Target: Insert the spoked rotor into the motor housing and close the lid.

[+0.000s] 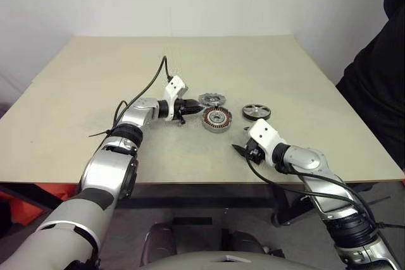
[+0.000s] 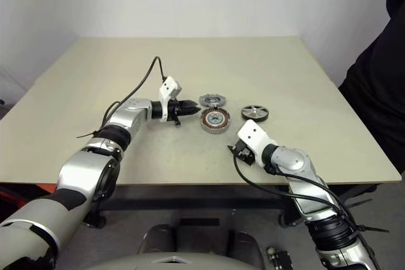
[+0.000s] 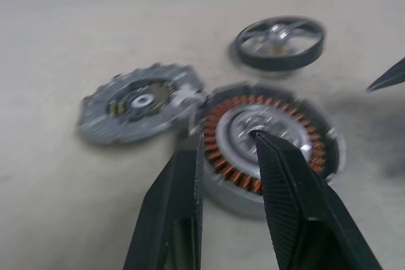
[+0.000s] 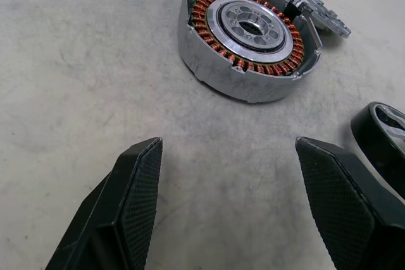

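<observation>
Inspecting the beige table [image 1: 76, 86], we find the three task parts lying near its middle, none of them assembled. The motor housing [image 1: 216, 119] rests flat on the table, its ring of copper windings and silver centre facing up, with nothing seated inside it. The lid [image 1: 211, 99] lies just behind the housing, on its far side from the robot; in the left wrist view its notched edge appears to touch or slightly overlap the housing's rim, though we cannot tell which. The spoked rotor [image 1: 256, 112] sits on the table to the right of the housing, apart from it, with its spokes and hub facing up. We note the left gripper [image 1: 190, 108] reaching in from the left, pointing to the right at the housing; its fingers [image 3: 288, 181] stand at a narrow gap and hold nothing, with the tips hovering just beside the housing's left rim. The right gripper [image 1: 241, 150] hangs low over the table in front of the housing and rotor, clear of both; its fingers [image 4: 136, 188] are spread wide and are empty, aimed towards the housing. A person in dark clothing [image 1: 380, 80] stands at the right edge of the table.
</observation>
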Available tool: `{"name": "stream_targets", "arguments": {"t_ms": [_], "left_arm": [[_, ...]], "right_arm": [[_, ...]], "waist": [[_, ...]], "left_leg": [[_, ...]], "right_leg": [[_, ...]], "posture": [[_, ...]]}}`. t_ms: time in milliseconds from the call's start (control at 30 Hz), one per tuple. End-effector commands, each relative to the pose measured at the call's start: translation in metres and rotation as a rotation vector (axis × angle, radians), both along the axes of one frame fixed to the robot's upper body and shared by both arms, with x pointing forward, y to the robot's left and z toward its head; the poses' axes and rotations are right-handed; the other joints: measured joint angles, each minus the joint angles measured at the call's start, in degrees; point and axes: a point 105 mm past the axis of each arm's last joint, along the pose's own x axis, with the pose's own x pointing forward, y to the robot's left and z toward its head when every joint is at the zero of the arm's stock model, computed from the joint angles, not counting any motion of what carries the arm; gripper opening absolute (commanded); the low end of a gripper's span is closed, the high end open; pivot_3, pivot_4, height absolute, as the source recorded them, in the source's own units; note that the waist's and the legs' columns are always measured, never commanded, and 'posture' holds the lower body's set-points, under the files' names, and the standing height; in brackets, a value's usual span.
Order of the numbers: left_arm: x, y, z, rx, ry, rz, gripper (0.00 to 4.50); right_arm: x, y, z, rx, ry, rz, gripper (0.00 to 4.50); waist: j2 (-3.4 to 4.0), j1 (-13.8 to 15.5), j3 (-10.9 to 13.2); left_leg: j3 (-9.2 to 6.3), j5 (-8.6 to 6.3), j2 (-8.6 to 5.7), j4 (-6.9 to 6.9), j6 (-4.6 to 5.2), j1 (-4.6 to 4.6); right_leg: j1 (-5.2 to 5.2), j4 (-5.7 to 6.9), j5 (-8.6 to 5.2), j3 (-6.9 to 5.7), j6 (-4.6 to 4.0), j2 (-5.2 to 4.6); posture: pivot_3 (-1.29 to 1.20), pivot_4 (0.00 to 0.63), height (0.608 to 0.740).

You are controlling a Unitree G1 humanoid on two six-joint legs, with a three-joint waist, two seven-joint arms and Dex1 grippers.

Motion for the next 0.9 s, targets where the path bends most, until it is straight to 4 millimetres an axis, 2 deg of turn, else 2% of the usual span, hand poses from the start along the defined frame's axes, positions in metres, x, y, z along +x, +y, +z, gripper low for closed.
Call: {"name": "stream_targets", "arguments": {"t_ms": [33, 167, 267, 367, 600, 900], "left_arm": [[0.007, 0.027, 0.009, 0.021, -0.064, 0.068, 1.33], [-0.007, 0.050, -0.011, 0.044, -0.017, 0.050, 1.33], [-0.022, 0.055, -0.027, 0.058, 0.025, -0.004, 1.91], [-0.024, 0.058, -0.036, 0.102, 0.014, 0.016, 2.94], [-0.022, 0.056, -0.043, 0.140, -0.008, 0.050, 2.94], [-0.020, 0.038, -0.044, 0.134, -0.023, 0.045, 2.94]], "right_arm": [[0.001, -0.005, 0.016, -0.004, -0.061, -0.004, 3.43], [0.003, 0.002, 0.014, -0.006, -0.053, 0.026, 3.43], [0.008, 0.006, 0.015, -0.008, -0.054, 0.043, 3.43], [0.010, 0.010, 0.015, -0.010, -0.052, 0.061, 3.43], [0.010, 0.010, 0.013, -0.015, -0.046, 0.073, 3.43], [0.009, 0.011, 0.010, -0.012, -0.042, 0.068, 3.43]], "waist": [[0.00, -0.02, 0.00], [0.01, -0.09, -0.01], [0.00, -0.08, 0.00], [-0.06, 0.38, 0.03], [-0.05, 0.60, 0.03], [-0.05, 0.98, 0.03]], "left_leg": [[-0.01, 0.00, 0.00, 0.00, 0.00, 0.00], [0.00, 0.00, 0.01, -0.01, 0.00, 0.06], [0.00, 0.00, 0.00, -0.01, 0.00, 0.06], [-0.01, 0.00, 0.01, 0.00, 0.00, 0.03], [0.01, 0.00, 0.02, -0.02, -0.01, 0.21], [-0.01, 0.00, -0.04, -0.01, -0.01, 0.35]], "right_leg": [[0.00, 0.00, 0.00, 0.00, 0.00, 0.00], [0.02, 0.01, -0.01, 0.00, 0.01, 0.00], [0.03, 0.01, -0.01, 0.00, 0.01, -0.04], [0.03, 0.03, 0.00, -0.01, 0.01, -0.05], [0.19, 0.05, -0.01, -0.02, 0.02, -0.06], [0.36, 0.03, -0.02, -0.02, 0.03, -0.10]], "posture": [[0.00, 0.000, 0.740], [0.00, 0.000, 0.740], [0.00, 0.000, 0.740], [0.00, 0.000, 0.740], [0.00, 0.000, 0.740], [0.00, 0.000, 0.740]]}}
